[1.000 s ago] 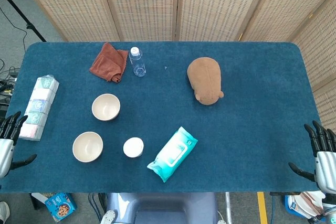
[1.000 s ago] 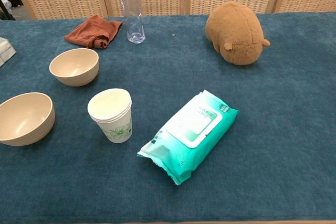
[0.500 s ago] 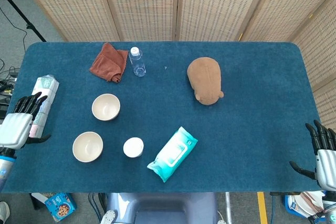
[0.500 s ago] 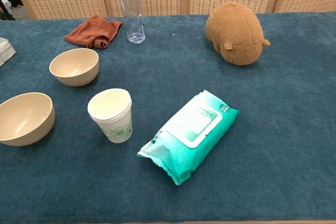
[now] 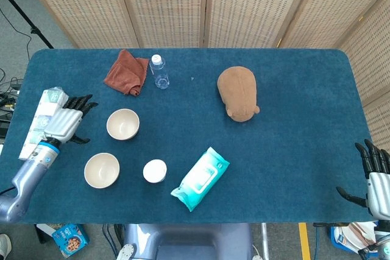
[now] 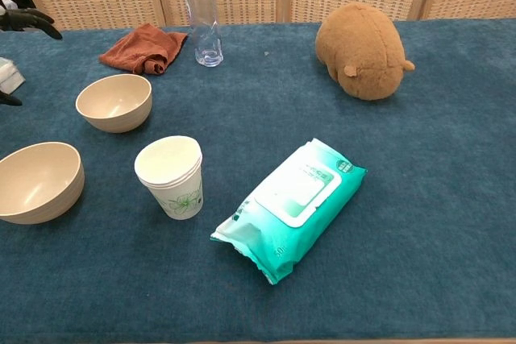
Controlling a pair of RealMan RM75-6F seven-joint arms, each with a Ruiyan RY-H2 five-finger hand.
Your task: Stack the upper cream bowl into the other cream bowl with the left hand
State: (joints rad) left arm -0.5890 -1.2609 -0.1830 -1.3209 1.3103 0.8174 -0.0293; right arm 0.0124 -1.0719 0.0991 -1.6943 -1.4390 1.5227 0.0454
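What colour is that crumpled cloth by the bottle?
Rust brown cloth; clearest in the chest view.

A paper cup [image 6: 170, 176] is set beside a wipes pack [image 6: 292, 205]. A rust cloth [image 6: 143, 47], a water bottle [image 6: 201, 17] and a plush toy [image 6: 360, 50] are placed farther back.

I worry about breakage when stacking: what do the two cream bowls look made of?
Upper bowl and lower bowl: matte cream with a soft sheen and fairly thick rims, likely plastic or bamboo-fibre composite, though glazed ceramic can't be ruled out.
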